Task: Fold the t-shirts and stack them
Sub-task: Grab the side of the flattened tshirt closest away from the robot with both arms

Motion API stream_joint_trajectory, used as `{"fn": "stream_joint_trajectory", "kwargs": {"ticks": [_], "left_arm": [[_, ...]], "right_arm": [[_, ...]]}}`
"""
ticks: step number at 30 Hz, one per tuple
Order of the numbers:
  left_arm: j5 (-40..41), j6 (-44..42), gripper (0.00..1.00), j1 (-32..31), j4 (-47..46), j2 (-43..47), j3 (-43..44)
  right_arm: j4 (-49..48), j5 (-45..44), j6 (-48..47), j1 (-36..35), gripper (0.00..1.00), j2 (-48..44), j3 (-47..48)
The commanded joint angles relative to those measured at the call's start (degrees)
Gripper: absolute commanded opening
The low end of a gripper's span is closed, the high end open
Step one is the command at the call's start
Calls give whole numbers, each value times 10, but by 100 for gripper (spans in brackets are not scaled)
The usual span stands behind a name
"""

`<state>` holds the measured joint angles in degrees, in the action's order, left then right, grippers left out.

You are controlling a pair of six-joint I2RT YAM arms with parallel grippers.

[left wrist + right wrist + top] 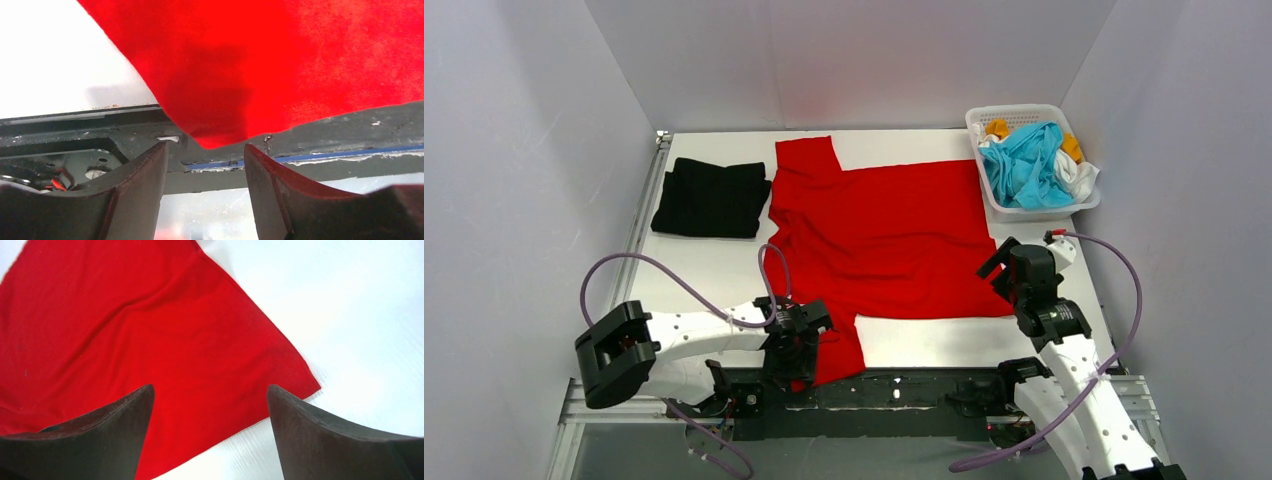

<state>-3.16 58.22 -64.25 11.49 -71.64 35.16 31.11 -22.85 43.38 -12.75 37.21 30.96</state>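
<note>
Two pincers, both with jaws apart: near sleeve tip (212,136) of the red t-shirt (894,230) lies just ahead of my left pincer (205,146); my right pincer (210,388) hovers over its hem corner (300,380).

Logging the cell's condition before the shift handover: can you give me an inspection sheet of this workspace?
Surface: white table, no stains seen.
Job's things: red t-shirt spread out, one sleeve over the near edge; black t-shirt folded, far left; cyan shirt, white shirt and orange-yellow shirt heaped in the basket.
Clutter: nothing seen.
Grippers: left gripper open at that sleeve, nothing between its jaws; right gripper open above the red t-shirt's near right corner.
Cables: purple left cable and right cable loop beside their arms.
Surroundings: plain walls on three sides.
</note>
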Motion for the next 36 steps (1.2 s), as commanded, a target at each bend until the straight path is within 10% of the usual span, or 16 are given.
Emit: {"fn": "stream_joint_trajectory", "kwargs": {"ticks": [1,9,15,27,36], "left_arm": [[10,20,55,1,120,-50,32],[-64,-16,37,14,72,-160,68],[-32,-40,0,24,102,-111,78],[14,-70,0,23,12,142,-20],[14,-100,0,23,12,123,8]], "right_arm": [[10,-33,13,3,91,-42,-7],[22,-38,18,3,91,-81,-10],[38,-46,27,3,90,-89,-10],[183,3,211,4,83,-44,-34],[9,-19,205,4,71,25,-101]]}}
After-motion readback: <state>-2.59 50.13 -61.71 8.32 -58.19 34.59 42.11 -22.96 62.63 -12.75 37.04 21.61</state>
